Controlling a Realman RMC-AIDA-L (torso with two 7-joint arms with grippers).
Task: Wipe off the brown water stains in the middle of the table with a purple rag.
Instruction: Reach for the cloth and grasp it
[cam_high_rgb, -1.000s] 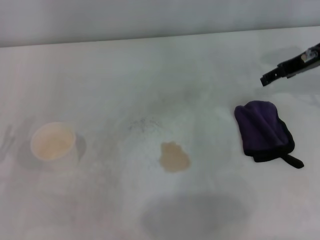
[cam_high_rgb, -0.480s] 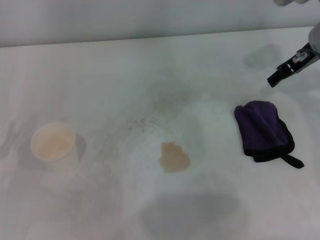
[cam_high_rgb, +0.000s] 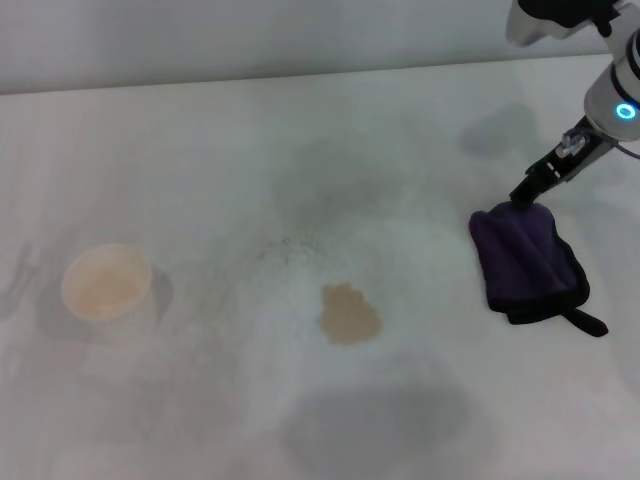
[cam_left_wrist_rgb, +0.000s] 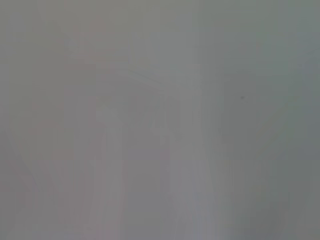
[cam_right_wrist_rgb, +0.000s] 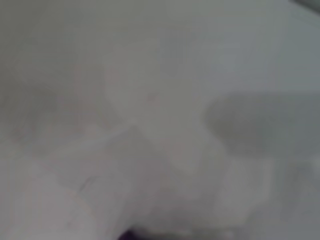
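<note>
The purple rag (cam_high_rgb: 528, 262) lies folded on the right of the white table (cam_high_rgb: 300, 150), its black tab pointing to the near right. The brown water stain (cam_high_rgb: 349, 314) is a small tan blotch near the table's middle, left of the rag. My right gripper (cam_high_rgb: 527, 192) has come down from the upper right; its dark tip is right at the rag's far edge. The left gripper is out of view. The wrist views show blurred white surface, with the rag's dark edge at the bottom of the right one.
A white paper cup (cam_high_rgb: 106, 283) stands on the left of the table, well away from the stain. Faint grey speckles lie just beyond the stain. The table's far edge meets a grey wall.
My right arm has swung in and down from the upper right, so its tip went from above and beyond the rag to the rag's far edge. The rag, stain and cup have not moved.
</note>
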